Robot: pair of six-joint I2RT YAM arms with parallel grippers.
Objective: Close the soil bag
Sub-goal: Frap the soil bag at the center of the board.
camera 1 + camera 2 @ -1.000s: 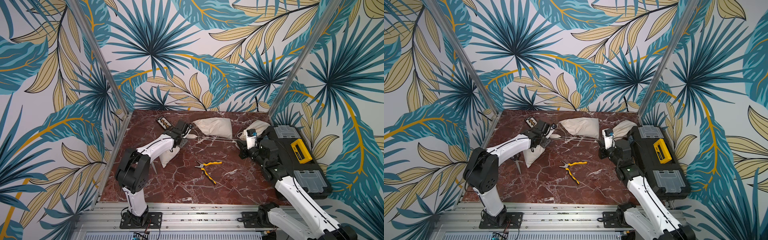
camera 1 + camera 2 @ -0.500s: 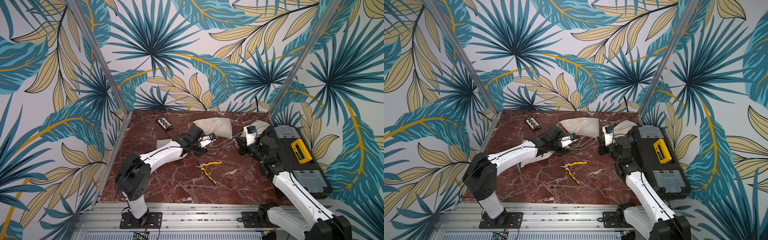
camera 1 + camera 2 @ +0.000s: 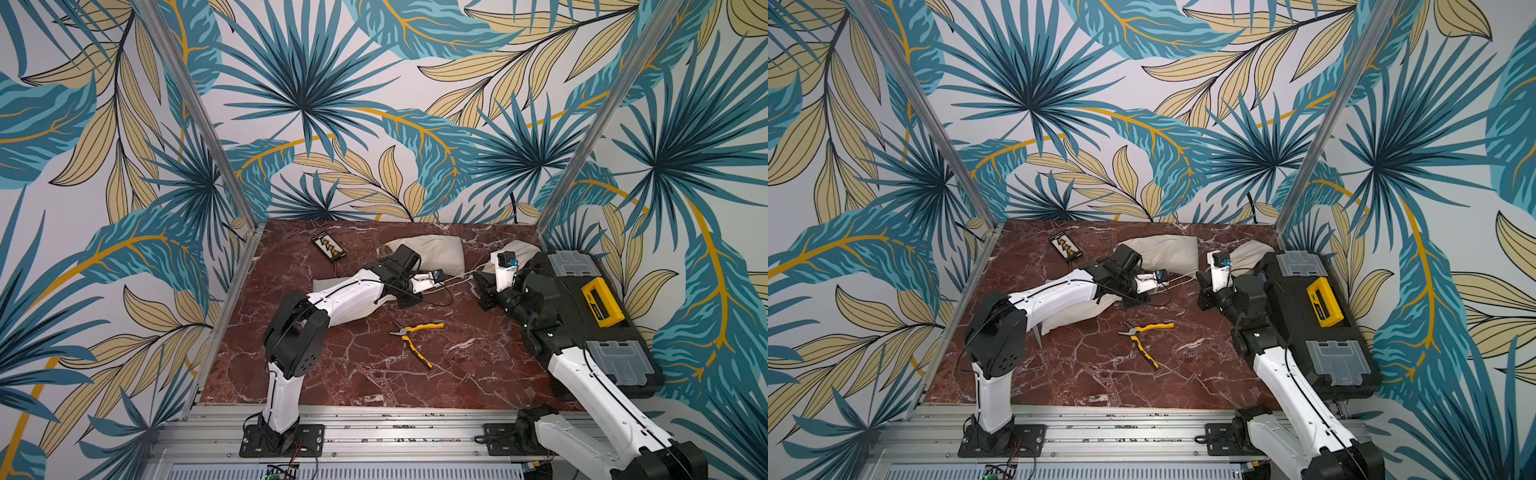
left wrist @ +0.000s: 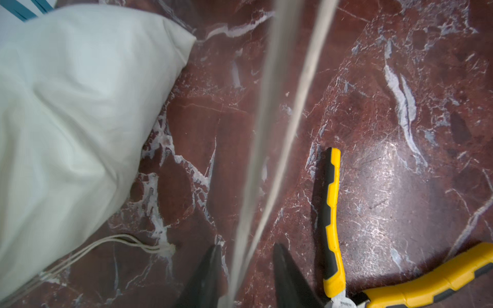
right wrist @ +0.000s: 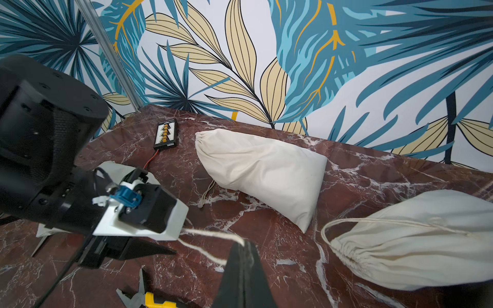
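left arm (image 3: 345, 293): swung across the counter (image 3: 353, 365), from left of centre toward the middle.
left gripper (image 3: 438, 286): now near the right gripper (image 3: 478, 277); a second ago they were well apart.
cord (image 3: 457, 279): was a long taut line, now a short span between them.
soil bag (image 3: 322, 286): now mostly under the arm. It may have shifted, but that is hard to tell.

Yellow-handled pliers (image 3: 415, 329) lie open on the red marble table (image 3: 340, 374), near its middle. A black toolbox (image 3: 602, 336) with a yellow handle (image 3: 600, 301) stands along the right edge. At the far left lies a small black board (image 3: 328, 246) with yellow connectors.
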